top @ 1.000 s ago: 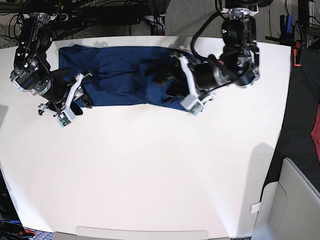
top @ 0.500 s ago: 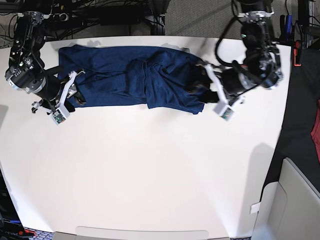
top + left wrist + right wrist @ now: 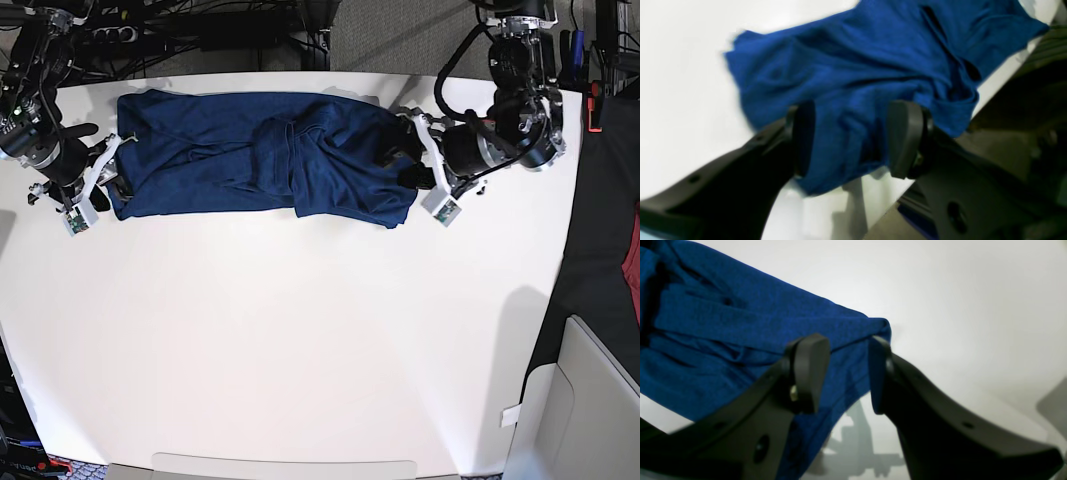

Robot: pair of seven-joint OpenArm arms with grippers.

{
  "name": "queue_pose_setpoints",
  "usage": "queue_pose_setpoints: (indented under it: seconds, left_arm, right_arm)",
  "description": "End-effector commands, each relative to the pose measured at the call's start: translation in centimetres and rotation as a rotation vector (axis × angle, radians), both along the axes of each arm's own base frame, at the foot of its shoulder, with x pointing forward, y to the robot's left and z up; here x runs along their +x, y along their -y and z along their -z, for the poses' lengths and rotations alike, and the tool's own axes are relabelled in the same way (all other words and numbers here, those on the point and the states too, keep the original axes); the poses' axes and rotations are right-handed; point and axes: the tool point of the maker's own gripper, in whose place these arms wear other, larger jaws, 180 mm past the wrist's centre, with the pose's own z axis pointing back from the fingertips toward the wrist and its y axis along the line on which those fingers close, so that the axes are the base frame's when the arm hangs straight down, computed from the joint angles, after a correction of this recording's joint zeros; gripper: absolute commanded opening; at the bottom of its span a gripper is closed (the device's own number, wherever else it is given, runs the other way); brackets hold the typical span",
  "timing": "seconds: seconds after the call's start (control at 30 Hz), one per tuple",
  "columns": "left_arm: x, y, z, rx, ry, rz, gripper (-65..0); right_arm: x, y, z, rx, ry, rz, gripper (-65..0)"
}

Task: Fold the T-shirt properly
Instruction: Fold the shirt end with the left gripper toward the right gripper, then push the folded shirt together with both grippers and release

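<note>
The T-shirt (image 3: 260, 165) lies stretched lengthwise along the counter's (image 3: 300, 340) far edge. Left tool (image 3: 850, 140) and right tool (image 3: 845, 373), jaws apart, straddle opposite ends, apparently to tension it flat.

T-shirt (image 3: 853, 66) edges blurred, cropped in left wrist view

Bright, even light (left wrist blurred)
</note>
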Motion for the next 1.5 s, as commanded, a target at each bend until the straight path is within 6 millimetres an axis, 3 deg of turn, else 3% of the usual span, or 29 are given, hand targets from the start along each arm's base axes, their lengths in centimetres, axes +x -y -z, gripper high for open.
queue_pose_setpoints:
  seconds: [0.0,0.23,0.37,0.63,0.77,0.9,1.07,1.17,1.3,1.47]
  left_arm:
    - [-0.4,0.5,0.3,-0.006,-0.016,0.032,-34.3]
    - [-3.2,-0.6,2.7,0.071,-0.106,0.111,-38.9]
    - [-3.9,-1.5,2.9,0.110,-0.128,0.124,-38.9]
    - [-5.8,-0.6,1.8,0.111,-0.100,0.162,-38.9]
    - [-5.8,-0.6,1.7,0.111,-0.098,0.164,-38.9]
    - [-5.0,-1.1,1.1,0.115,-0.067,0.142,-38.9]
    - [-1.8,-2.3,-2.1,0.083,0.056,0.046,-38.9]
    - [-0.3,-3.8,-3.4,0.062,0.093,-0.021,-38.9]
    - [0.9,-5.4,-4.4,0.053,0.136,-0.089,-38.9]
    - [1.2,-6.4,-4.3,0.056,0.133,-0.123,-38.9]
  right_arm:
    - [0.7,0.0,-1.3,0.003,0.048,-0.013,-41.2]
    - [0.7,0.0,-1.3,0.002,0.047,-0.012,-41.2]
    - [0.8,0.0,-1.4,0.002,0.052,-0.012,-41.2]
    - [0.8,-0.6,-1.1,0.023,0.052,-0.010,-41.2]
    - [0.8,-0.8,-1.0,0.034,0.053,-0.007,-41.2]
    - [0.6,-0.8,-0.9,0.031,0.045,-0.005,-41.2]
    - [-0.5,-0.6,0.3,0.025,-0.009,0.003,-41.1]
    - [-1.6,-0.9,2.2,0.061,-0.069,0.025,-41.0]
    - [-2.8,0.6,4.6,0.122,-0.131,0.125,-40.7]
    - [-3.2,1.2,6.9,0.169,-0.196,0.167,-27.7]
